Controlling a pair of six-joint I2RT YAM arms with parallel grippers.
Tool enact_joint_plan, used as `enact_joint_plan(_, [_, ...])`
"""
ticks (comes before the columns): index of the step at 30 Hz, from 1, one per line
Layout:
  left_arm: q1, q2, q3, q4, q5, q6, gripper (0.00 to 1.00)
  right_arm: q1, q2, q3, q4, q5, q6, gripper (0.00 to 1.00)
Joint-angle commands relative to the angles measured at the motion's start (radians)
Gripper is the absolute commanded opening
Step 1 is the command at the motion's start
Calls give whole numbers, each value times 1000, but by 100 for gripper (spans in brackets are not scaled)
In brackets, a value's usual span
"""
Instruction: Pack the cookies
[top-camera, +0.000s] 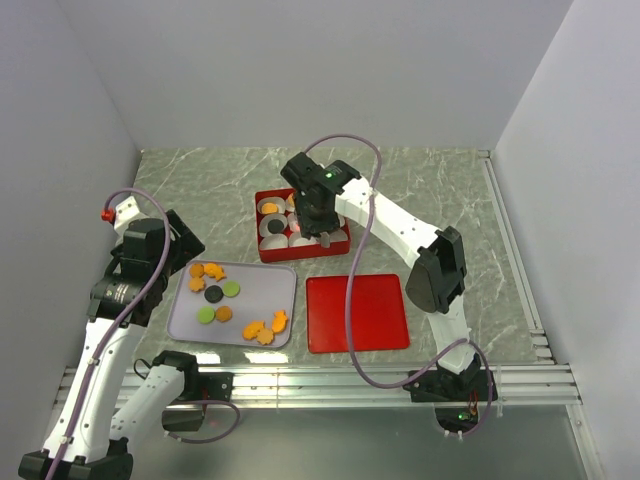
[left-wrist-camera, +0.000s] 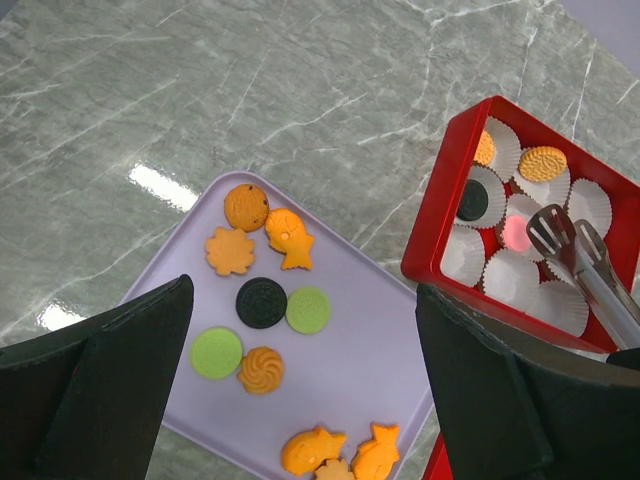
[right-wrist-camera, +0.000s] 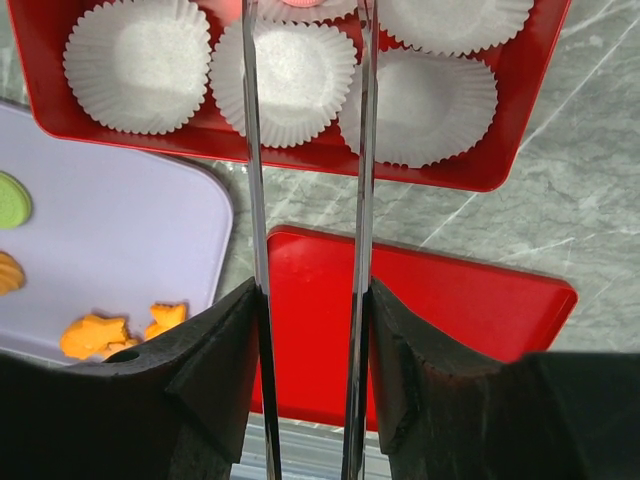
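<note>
While the right gripper (right-wrist-camera: 310, 300) hangs over the red box (left-wrist-camera: 440, 200), we can see it's clamped on a pair of metal tongs (right-wrist-camera: 252, 150), with one finger pressed against each arm. The tong arms stand a little apart. Their tips are down in the box, right by a pink cookie (left-wrist-camera: 515, 232) that lies in one of the white cups (right-wrist-camera: 138, 65). We honestly can't tell if the tips touch it or just sit above it.

Three more are in the box too, each in its own cup: a black one (left-wrist-camera: 472, 200) next to the pink, plus two orange ones (left-wrist-camera: 543, 163) along the far side. The other cups we can see have nothing in them.

Most of the cookies (left-wrist-camera: 261, 302) lie flat on the lavender tray (left-wrist-camera: 370, 370), on the near-left side of the box. There's a black disc with a green one touching it, another green disc nearby, and the others are orange: a round one, a leaf, a swirl and some fish shapes. A few orange ones are bunched at the tray's near edge.

The left gripper (left-wrist-camera: 303, 288) sits above the tray with its fingers spread wide and nothing between them.

A red lid (right-wrist-camera: 450, 310) lies flat on the marble tabletop (left-wrist-camera: 200, 100), just right of the tray and on the near side of the box.
</note>
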Motion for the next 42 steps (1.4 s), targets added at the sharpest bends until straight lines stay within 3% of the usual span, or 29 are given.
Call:
enact_joint_plan(1, [4, -13, -8, 22, -13, 11, 99, -5, -61, 51, -4, 22, 6, 51])
enact_joint_plan(9, [4, -7, -8, 22, -13, 9, 99, 45, -156, 36, 1, 10, 9, 51])
enact_joint_plan(16, [4, -7, -8, 19, -8, 5, 99, 237, -217, -7, -11, 46, -23, 51])
enact_joint_plan(23, [4, -11, -8, 18, -11, 2, 100, 413, -260, -177, 77, 8, -32, 51])
enact_joint_plan(33, [3, -5, -6, 16, -8, 2, 99, 559, -175, -165, 105, -23, -60, 51])
enact_joint_plan(42, [1, -11, -5, 16, -10, 2, 99, 605, -87, -120, 98, -58, -74, 52])
